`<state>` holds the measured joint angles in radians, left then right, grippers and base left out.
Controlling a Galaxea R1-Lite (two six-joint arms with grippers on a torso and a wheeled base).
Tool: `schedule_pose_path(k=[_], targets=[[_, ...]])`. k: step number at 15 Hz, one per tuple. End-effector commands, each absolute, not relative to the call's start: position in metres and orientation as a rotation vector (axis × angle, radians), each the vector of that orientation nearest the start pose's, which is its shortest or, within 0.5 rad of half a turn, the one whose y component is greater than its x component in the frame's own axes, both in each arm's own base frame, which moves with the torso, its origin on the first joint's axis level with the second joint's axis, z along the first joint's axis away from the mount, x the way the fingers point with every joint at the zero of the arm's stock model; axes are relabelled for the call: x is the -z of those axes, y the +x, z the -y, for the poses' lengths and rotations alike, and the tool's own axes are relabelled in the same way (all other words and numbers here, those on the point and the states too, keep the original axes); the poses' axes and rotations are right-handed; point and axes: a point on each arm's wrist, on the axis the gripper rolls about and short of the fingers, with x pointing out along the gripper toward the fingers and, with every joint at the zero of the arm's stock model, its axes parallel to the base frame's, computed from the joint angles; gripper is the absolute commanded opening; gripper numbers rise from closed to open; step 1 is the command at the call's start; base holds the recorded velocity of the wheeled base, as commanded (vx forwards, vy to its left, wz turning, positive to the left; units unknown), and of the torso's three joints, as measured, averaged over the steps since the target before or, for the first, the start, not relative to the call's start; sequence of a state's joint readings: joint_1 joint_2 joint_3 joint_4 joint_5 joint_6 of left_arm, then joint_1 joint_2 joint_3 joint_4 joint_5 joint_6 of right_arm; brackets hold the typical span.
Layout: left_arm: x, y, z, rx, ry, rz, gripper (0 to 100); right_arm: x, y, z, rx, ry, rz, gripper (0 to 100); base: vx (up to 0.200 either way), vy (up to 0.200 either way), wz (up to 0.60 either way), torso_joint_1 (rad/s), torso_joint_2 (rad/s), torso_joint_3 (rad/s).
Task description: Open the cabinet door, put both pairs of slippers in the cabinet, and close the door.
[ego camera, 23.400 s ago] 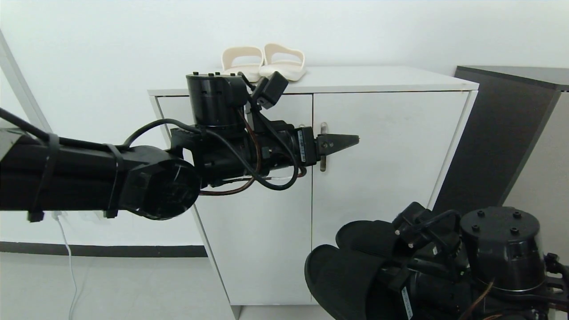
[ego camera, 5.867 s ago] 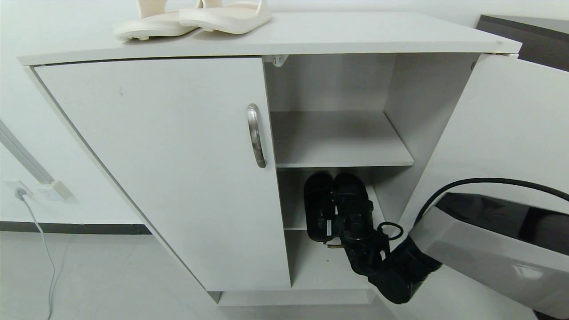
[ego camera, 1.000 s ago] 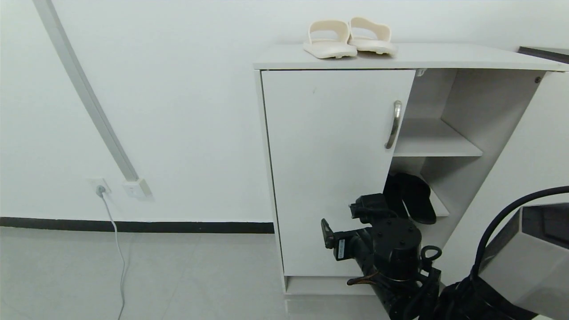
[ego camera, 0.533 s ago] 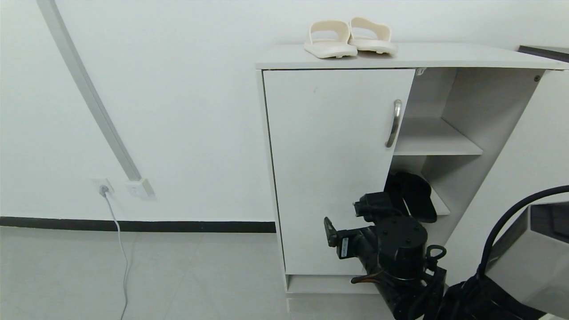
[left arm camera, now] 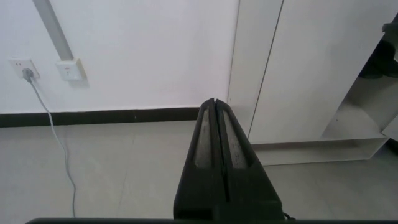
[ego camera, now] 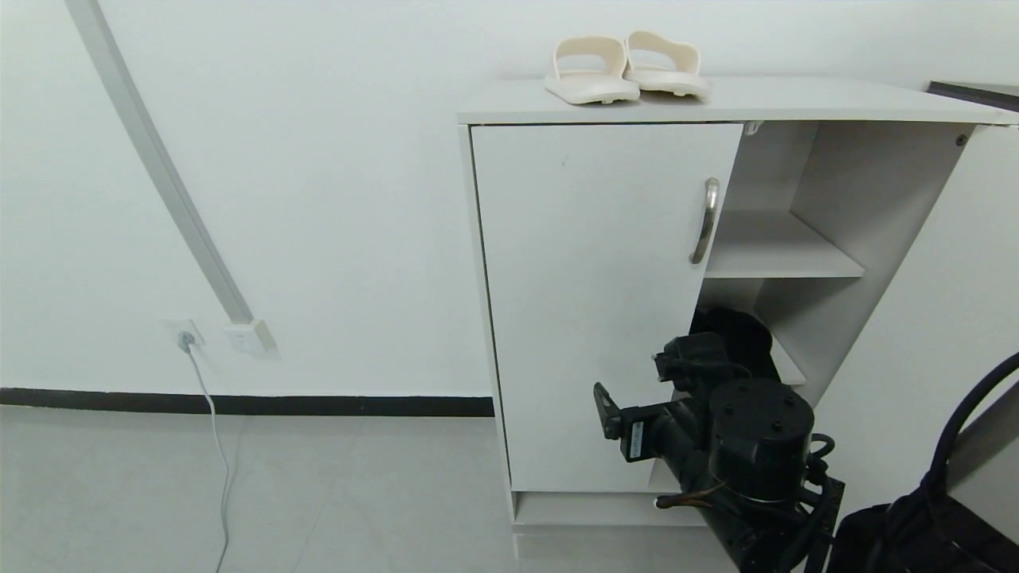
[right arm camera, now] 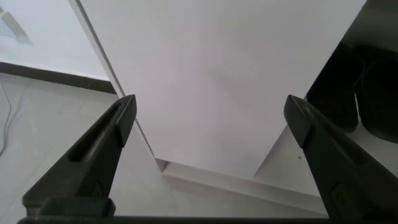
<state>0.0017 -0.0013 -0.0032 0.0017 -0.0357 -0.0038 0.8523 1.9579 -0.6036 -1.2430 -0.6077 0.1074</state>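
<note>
First pair shelved, second pair waiting

Right claw (right arm camera: 210,106), jaws wide and empty, hangs low before the cabinet (ego camera: 605,318); left claw (left arm camera: 214,134) is pinched together. Black slippers (ego camera: 748,334) lie on the lower shelf (ego camera: 790,370). Next, I judge: reach up for the cream slippers (ego camera: 629,78) on top.

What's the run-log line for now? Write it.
white cabinet's right door: open; black slide slippers: inside, lower shelf; cream slide slippers: on cabinet top; right gripper: open, empty, facing left door; left gripper: shut
</note>
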Motion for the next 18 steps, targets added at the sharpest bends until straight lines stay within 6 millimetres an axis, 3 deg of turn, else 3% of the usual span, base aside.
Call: schedule_pose_path(k=[1,7,18], targets=[[-0.0762,-0.023,0.0009,0.035,-0.005,0.001,0,-0.1136,0.2207,-0.2331,-0.24,0.034,-0.094,100,0.0,0.0,0.0,0.0,0.0,0.0],[-0.0762,-0.023,0.0008,0.034,-0.005,0.001,0,-0.1126,0.2204,-0.2336,-0.242,0.03,-0.099,100,0.0,0.0,0.0,0.002,-0.03,-0.047],[-0.0762,-0.023,0.0008,0.034,-0.003,0.001,0,-0.1102,0.2209,-0.2342,-0.241,0.023,-0.104,100,0.0,0.0,0.0,0.091,-0.43,-0.339]])
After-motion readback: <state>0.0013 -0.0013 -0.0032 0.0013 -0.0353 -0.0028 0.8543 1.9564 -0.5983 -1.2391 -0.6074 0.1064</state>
